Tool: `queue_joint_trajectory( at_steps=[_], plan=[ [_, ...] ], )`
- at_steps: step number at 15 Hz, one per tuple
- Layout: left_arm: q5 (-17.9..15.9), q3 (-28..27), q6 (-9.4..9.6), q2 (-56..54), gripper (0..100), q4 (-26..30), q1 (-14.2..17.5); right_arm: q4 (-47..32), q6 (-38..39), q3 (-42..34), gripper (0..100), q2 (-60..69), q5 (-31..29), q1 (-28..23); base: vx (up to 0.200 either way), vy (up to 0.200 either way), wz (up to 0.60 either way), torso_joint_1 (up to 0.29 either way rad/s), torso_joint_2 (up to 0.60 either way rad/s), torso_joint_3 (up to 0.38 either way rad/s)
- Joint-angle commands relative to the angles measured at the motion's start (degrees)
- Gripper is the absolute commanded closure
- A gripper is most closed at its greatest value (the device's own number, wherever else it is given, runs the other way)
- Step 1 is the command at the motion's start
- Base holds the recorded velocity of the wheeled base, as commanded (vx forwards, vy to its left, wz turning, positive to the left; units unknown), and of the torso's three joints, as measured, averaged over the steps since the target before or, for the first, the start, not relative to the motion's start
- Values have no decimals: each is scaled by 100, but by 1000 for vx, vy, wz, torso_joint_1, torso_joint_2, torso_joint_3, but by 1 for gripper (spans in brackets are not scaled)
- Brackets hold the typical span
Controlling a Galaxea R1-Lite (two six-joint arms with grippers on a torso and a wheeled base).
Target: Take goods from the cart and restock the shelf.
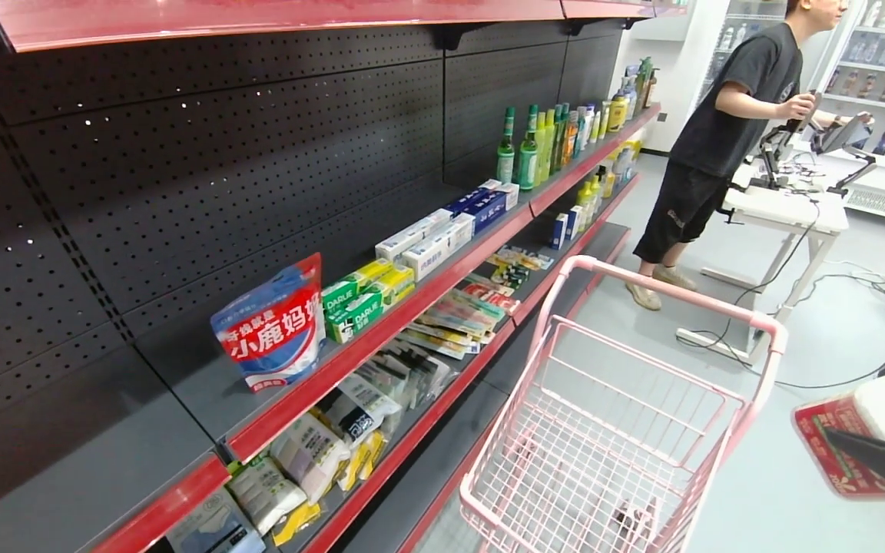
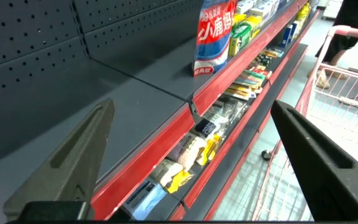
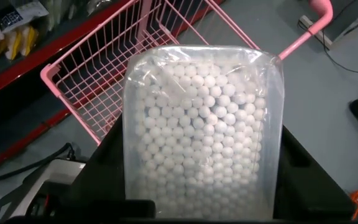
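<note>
Shelf (image 1: 174,361) sat frame-left; my right gripper (image 3: 201,186) was clamped on the cotton swab pack, left gripper (image 2: 193,106) apart, so shelving it looked next.

1 pink cart (image 1: 688,298) stands before 1 long shelf (image 1: 381,326). On that shelf stands 1 blue-and-red pouch (image 1: 273,322); 1 clear-and-red pack of cotton swabs (image 3: 197,124) is near the cart. The green toothpaste boxes (image 1: 362,299) are stacked too tightly for a sure count, and the green bottles (image 1: 531,146) farther along overlap likewise
</note>
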State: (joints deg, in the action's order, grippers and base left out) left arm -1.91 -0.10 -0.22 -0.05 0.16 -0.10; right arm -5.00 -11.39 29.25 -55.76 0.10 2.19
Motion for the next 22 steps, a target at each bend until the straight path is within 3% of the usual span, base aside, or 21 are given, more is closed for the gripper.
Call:
queue_joint_trajectory(
  at_steps=[1, 3, 10, 18, 22],
  plan=[
    [-2, 1, -4, 5, 0, 2, 1, 8, -4, 2, 100, -40, 8, 9, 0, 0, 0, 80, -183, -100],
    [-2, 1, -4, 5, 0, 2, 1, 8, -4, -24, 100, -31, 8, 18, 0, 0, 0, 0, 0, 0],
    [-2, 1, -4, 5, 0, -7, 1, 8, -13, -42, 100, -40, 8, 18, 0, 0, 600, 2, 0, 3],
    [-2, 1, -4, 5, 0, -7, 1, -10, -4, -94, 100, 118, 43, 528, 0, 0, 600, 1, 1, 2],
    [-2, 1, -4, 5, 0, 2, 1, -28, -13, -516, 100, 443, 25, 783, 0, 0, 600, 2, 4, 2]
  ],
)
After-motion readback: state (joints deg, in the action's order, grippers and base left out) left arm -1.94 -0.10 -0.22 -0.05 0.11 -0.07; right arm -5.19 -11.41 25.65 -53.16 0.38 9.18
